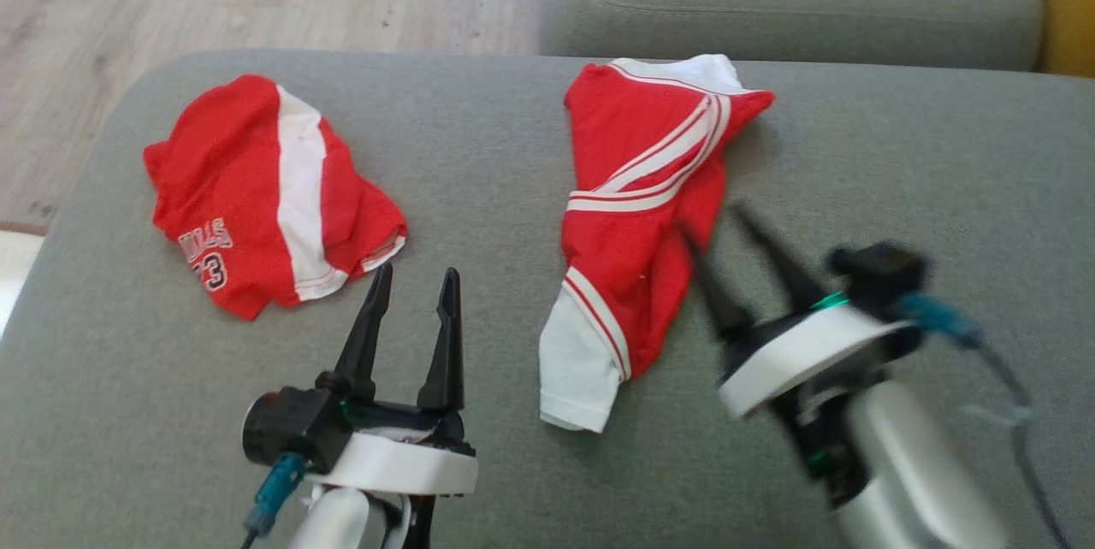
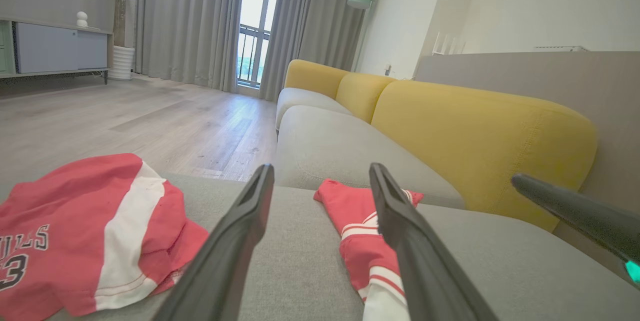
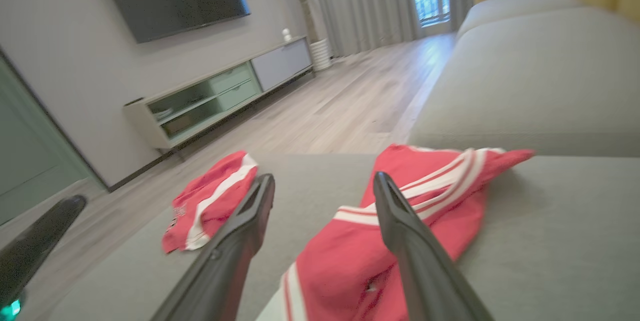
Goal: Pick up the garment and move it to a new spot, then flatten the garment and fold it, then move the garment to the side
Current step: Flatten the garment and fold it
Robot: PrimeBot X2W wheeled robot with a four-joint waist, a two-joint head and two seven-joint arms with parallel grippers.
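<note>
Garment (image 1: 637,215), red with white stripes, lies crumpled on the grey sofa seat (image 1: 479,147), apparently placed there for flattening. The right gripper (image 1: 712,220) hovers at its edge, jaws apart and empty. The left gripper (image 1: 417,271), also spread and empty, waits nearby.

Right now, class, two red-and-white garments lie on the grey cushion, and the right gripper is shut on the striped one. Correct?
No. The right gripper is open over the striped garment, gripping nothing: the right wrist view shows its fingers apart. That and the numbered garment do lie on the grey cushion.
</note>
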